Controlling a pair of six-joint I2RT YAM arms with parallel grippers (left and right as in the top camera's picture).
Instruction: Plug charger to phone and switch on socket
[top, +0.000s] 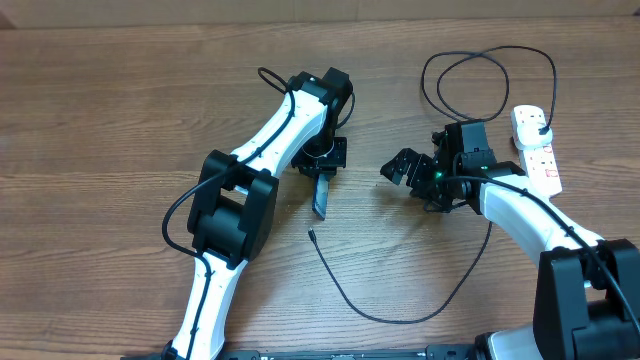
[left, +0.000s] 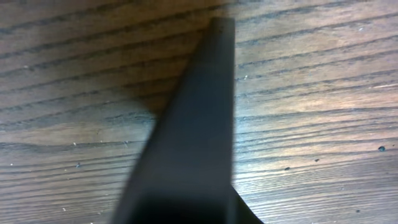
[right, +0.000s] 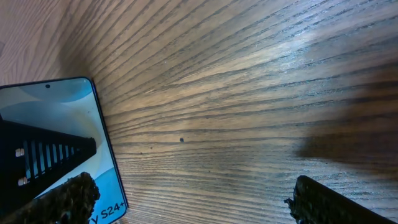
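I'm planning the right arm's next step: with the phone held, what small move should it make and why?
Probably swing the open right gripper over to the charger's connector tip and grasp it. The tip lies loose on the table, apart from the phone, which the left gripper holds on edge.

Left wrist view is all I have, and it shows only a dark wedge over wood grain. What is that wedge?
Observer: It is the phone, pinched on edge and tilted in the left gripper.
Operator: Where is the charger end I need?
Observer: The charger lies on the table. Its connector tip is loose just beyond the phone's free end, and nothing holds it.
Operator: What is the other arm doing?
Observer: The right gripper is open and empty, to the right of the phone. Its camera sees the phone's blue screen.
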